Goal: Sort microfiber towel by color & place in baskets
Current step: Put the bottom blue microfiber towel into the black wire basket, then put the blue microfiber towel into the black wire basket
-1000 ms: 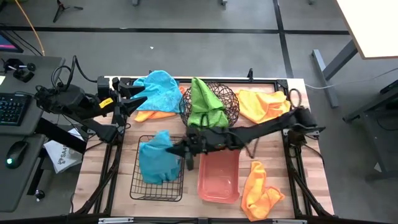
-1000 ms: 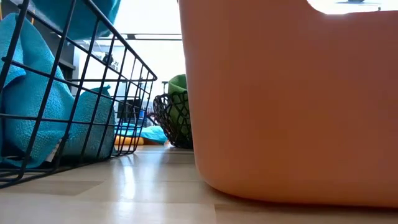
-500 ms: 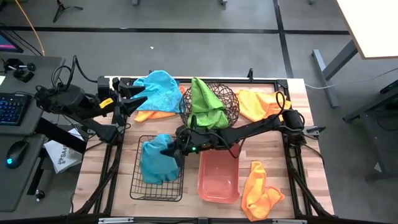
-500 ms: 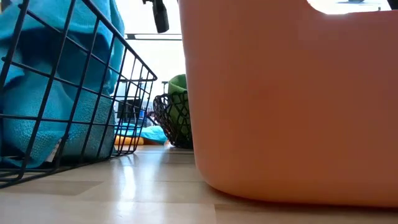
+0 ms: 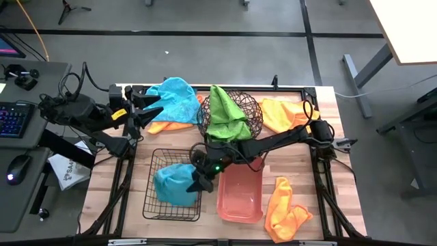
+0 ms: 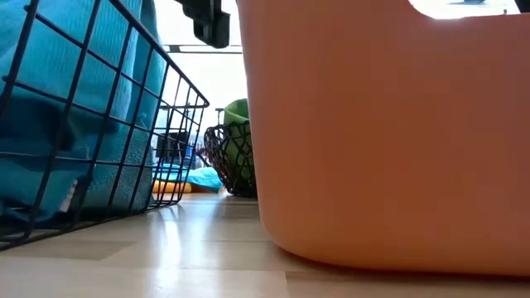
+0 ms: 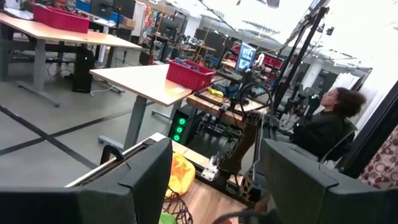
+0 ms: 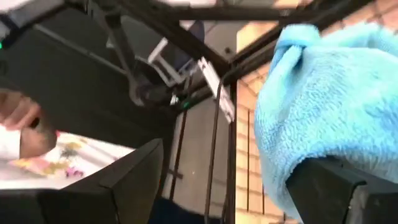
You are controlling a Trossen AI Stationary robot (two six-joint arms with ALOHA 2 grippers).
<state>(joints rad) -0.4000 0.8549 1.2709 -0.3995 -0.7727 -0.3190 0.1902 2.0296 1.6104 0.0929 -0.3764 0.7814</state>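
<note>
- Writing: a white sheet (image 5: 66,171) lying beside the bench's left edge carries dark letters that look like "SAA", cut off by the frame; nothing else can be read.
- The blue towel in the wire basket (image 5: 176,184) is a soft, fluffy sky-blue cloth, bunched into a rounded heap; in the right wrist view its looped pile is plain to see.
- It lies inside the black wire-grid basket (image 5: 156,209), on the front-left part of the wooden bench (image 5: 140,164); in the low view it fills the basket behind the bars.
- The right gripper (image 5: 199,182) reaches across from the right side and hangs over the basket's right rim, just beside the salmon-orange tub (image 5: 240,195).
- Its fingers (image 8: 336,186) stand apart, with the blue cloth lying against one finger and bare space toward the other; they are not clamped on it.
- The left gripper (image 5: 151,109) waits at the back-left of the bench, fingers apart, pointing at a second blue towel (image 5: 174,97) that lies on an orange one (image 5: 167,126).
- A green towel (image 5: 225,115) drapes over the round dark wire bowl (image 5: 250,113) at the back centre.
- An orange towel at the back right (image 5: 287,115) lies on the bench; another orange towel at the front right (image 5: 283,208) lies beside the tub.
</note>
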